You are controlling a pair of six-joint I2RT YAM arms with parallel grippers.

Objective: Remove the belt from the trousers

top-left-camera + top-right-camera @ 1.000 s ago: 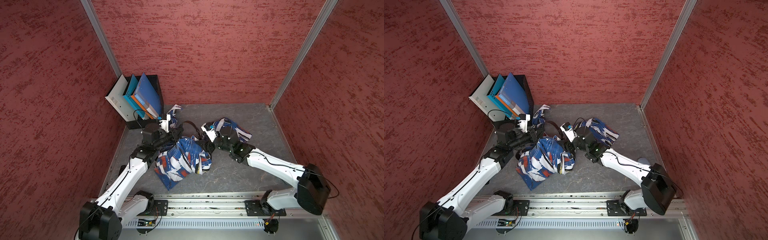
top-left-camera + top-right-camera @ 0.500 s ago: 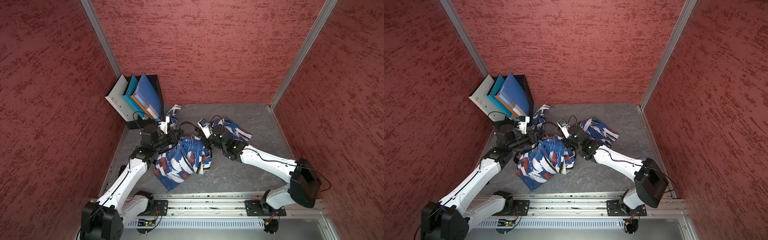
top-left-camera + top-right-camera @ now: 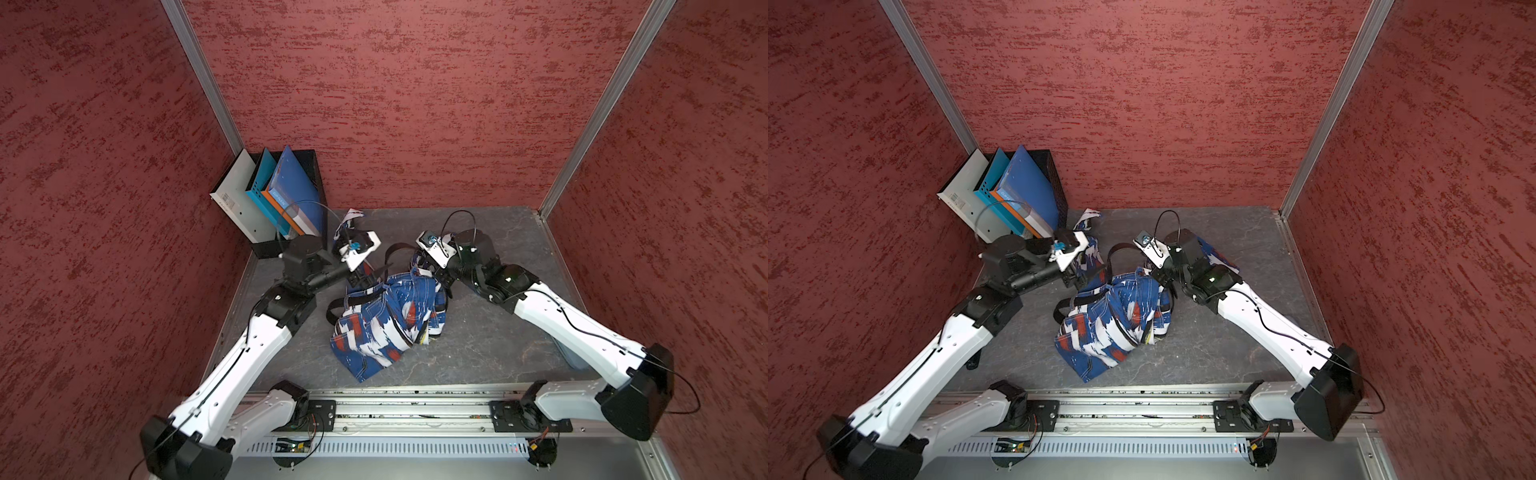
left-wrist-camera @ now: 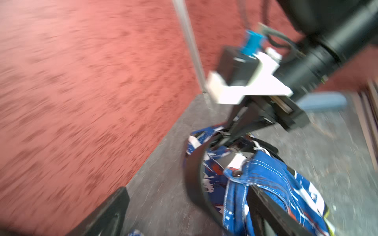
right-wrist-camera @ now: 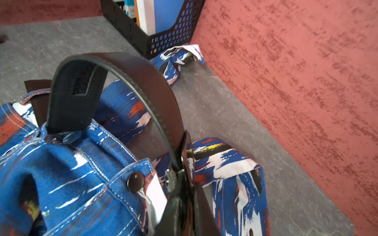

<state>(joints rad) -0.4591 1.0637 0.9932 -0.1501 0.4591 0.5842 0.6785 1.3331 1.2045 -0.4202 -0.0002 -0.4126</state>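
Belt (image 5: pixel 131 69) arching from trousers (image 3: pixel 386 328) waistband to right gripper (image 5: pixel 184 200), jaws clenched on it, remainder partly hidden in fabric, left gripper (image 3: pixel 365 277) jaws released.

The blue denim trousers daubed with white, red and black brush-strokes (image 3: pixel 386 328) lie crumpled in a heap at the middle of the grey worktop (image 3: pixel 478 353). Their waistband is bunched on top, and a dark metal snap button shows on it. One leg trails off toward 11 o'clock and another toward 1 o'clock. The long, flat black leather belt with stitched edges (image 3: pixel 395 249) runs through the waistband's loops. At 12 o'clock of the heap it rises in a free arch clear of the cloth. One foot of that arch is pinched in the closed right pincer (image 4: pixel 229 132). At 9 o'clock a smaller loop of the strap bulges out sideways from the waistband.
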